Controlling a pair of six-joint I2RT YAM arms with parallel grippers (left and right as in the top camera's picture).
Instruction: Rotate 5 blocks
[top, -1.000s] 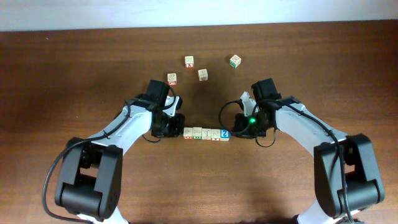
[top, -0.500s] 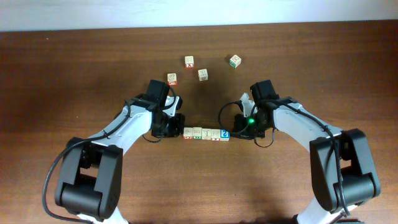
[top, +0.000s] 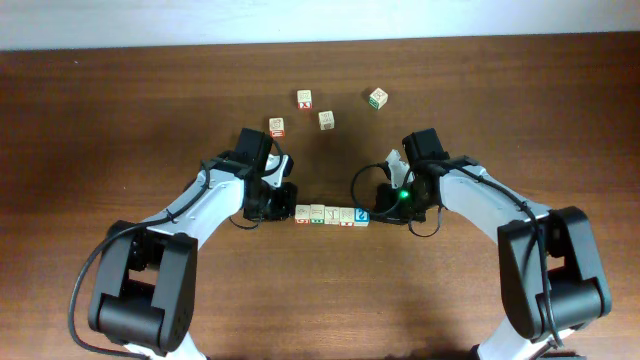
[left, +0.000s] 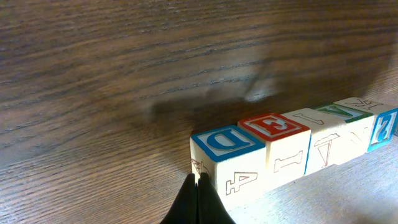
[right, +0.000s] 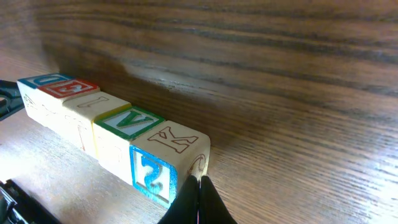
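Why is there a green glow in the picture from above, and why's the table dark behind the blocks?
Overhead: the green glow is a small light on the right arm, beside the blocks. Left wrist: a soft shadow, probably an arm's, darkens the table behind them. Right wrist: near blocks sharp, upper left corner dim.

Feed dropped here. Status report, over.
Left tool and right tool shut, one at each row end. Five blocks in line, touching. Nothing in the way.

Closed fingers (left: 206, 209) touch the row of blocks (left: 292, 146) (blue D nearest).
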